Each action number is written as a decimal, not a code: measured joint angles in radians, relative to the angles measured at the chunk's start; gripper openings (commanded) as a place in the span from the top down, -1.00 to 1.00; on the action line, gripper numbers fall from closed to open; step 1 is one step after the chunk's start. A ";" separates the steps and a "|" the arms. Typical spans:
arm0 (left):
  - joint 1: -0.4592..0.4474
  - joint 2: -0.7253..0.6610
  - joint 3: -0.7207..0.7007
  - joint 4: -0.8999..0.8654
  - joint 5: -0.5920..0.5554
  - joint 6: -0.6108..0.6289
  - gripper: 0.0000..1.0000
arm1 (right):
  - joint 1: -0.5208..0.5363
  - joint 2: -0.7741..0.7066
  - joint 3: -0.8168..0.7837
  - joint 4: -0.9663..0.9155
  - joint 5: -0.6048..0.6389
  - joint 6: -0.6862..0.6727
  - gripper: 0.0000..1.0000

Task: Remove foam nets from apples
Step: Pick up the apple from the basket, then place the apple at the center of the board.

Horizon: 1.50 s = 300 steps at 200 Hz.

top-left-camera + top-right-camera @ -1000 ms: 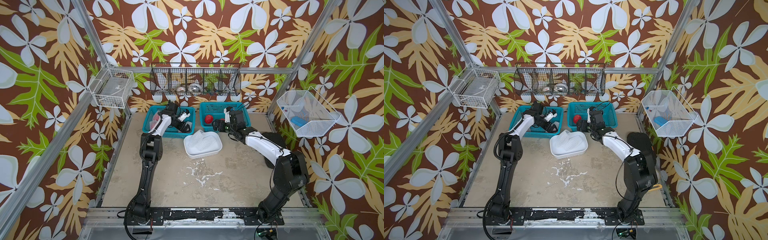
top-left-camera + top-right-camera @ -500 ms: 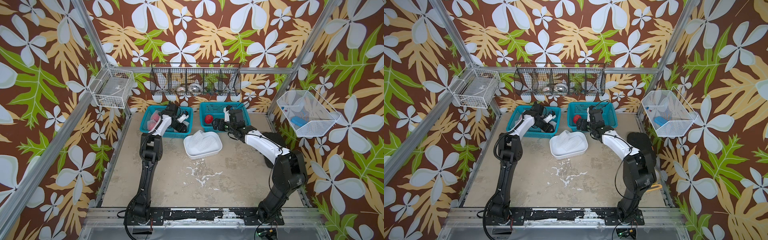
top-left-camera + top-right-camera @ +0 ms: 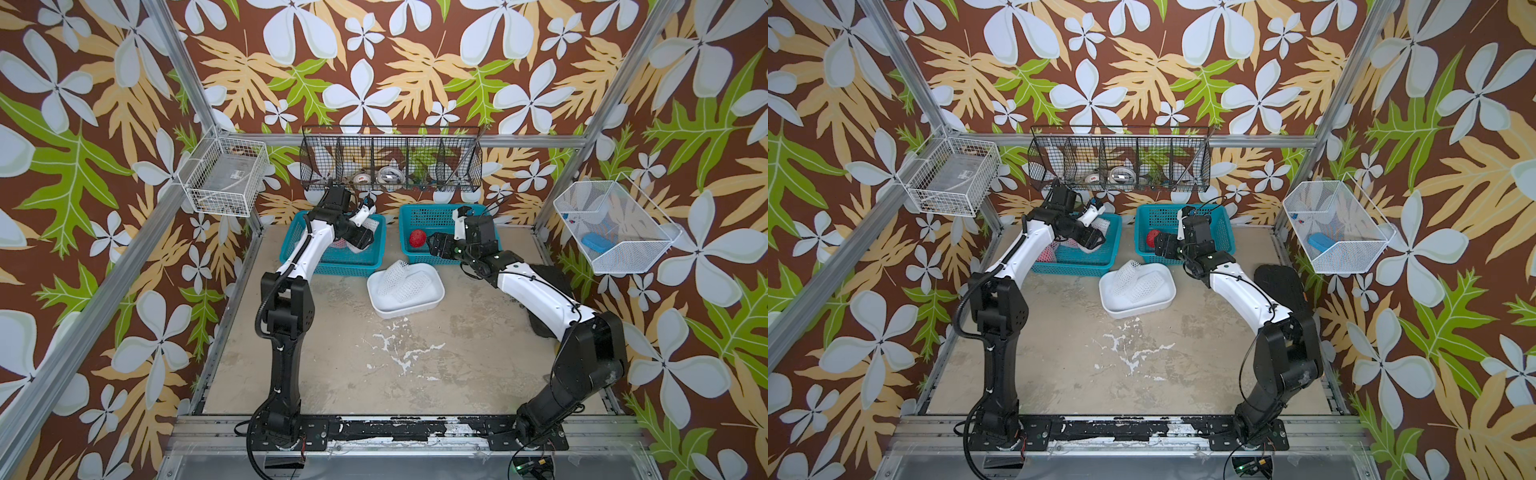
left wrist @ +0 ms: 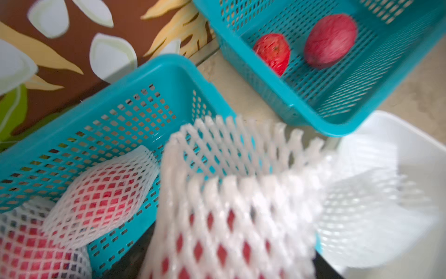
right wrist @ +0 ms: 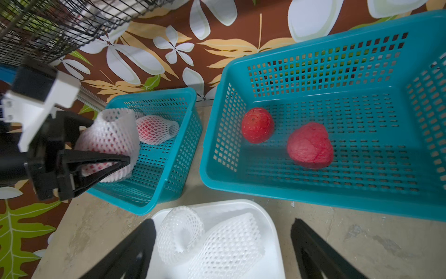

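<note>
My left gripper [image 3: 360, 239] hangs over the left teal basket [image 3: 332, 266], shut on a red apple in its white foam net [image 5: 108, 137]; this wrapped apple [image 4: 229, 217] fills the left wrist view and hides the jaws. Three more netted apples [image 4: 101, 193] [image 4: 24, 246] lie in that basket. Inside the right teal basket [image 5: 337, 193] rest two bare red apples [image 5: 257, 125] [image 5: 310, 145]. My right gripper [image 5: 223, 223] stands open above the white tray [image 3: 386, 311]. Two empty foam nets [image 5: 179, 232] [image 5: 229, 246] lie in it.
A black wire basket [image 3: 390, 158] hangs on the back wall above both teal baskets. White wire baskets are mounted on the left [image 3: 224, 178] and right [image 3: 615, 224] walls. A black pad [image 3: 1279, 286] lies under the right arm.
My left gripper's jaws have closed in on the netted apple in the left basket. The right arm has hardly moved.
</note>
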 measured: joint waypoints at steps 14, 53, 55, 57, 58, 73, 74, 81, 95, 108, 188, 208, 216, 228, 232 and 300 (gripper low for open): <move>-0.021 -0.124 -0.132 0.079 0.011 -0.036 -0.44 | 0.000 -0.026 -0.018 0.006 -0.007 0.016 -0.79; -0.110 -0.518 -0.668 0.475 0.068 -0.219 -0.47 | 0.003 -0.140 -0.126 0.028 -0.018 0.021 -0.80; -0.116 -0.539 -0.704 0.506 0.070 -0.230 -0.47 | 0.003 -0.147 -0.133 0.029 -0.017 0.021 -0.80; -0.121 -0.560 -0.738 0.534 0.073 -0.241 -0.47 | 0.004 -0.155 -0.140 0.029 -0.016 0.021 -0.80; -0.126 -0.575 -0.762 0.552 0.077 -0.251 -0.47 | 0.004 -0.158 -0.142 0.028 -0.016 0.021 -0.79; -0.174 -0.708 -0.995 0.741 0.104 -0.334 -0.49 | 0.004 -0.224 -0.203 0.033 -0.003 0.019 -0.80; -0.178 -0.719 -1.016 0.762 0.105 -0.342 -0.49 | 0.004 -0.227 -0.206 0.034 -0.002 0.019 -0.80; -0.208 -0.776 -1.122 0.852 0.111 -0.375 -0.49 | 0.006 -0.259 -0.236 0.031 0.009 0.017 -0.80; -0.284 -0.878 -1.304 0.987 0.105 -0.426 -0.52 | 0.006 -0.320 -0.299 0.029 0.031 0.011 -0.81; -0.376 -0.954 -1.440 1.093 0.106 -0.452 -0.53 | 0.006 -0.366 -0.354 0.025 0.050 0.003 -0.81; -0.654 -0.772 -1.740 1.538 -0.010 -0.434 -0.55 | 0.006 -0.379 -0.552 0.085 0.082 -0.008 -0.80; -0.655 -0.673 -1.732 1.650 -0.012 -0.431 -0.58 | 0.015 -0.391 -0.569 0.109 0.083 -0.009 -0.80; -0.655 -0.640 -1.735 1.695 -0.012 -0.431 -0.60 | 0.019 -0.396 -0.576 0.113 0.082 -0.011 -0.80; -0.656 -0.593 -1.740 1.754 -0.013 -0.428 -0.60 | 0.023 -0.397 -0.582 0.117 0.080 -0.020 -0.80; -0.656 -0.574 -1.740 1.777 -0.013 -0.426 -0.60 | 0.024 -0.397 -0.584 0.117 0.079 -0.022 -0.80; -0.656 -0.335 -1.720 2.006 -0.070 -0.381 -0.64 | 0.028 -0.414 -0.641 0.118 0.077 -0.039 -0.81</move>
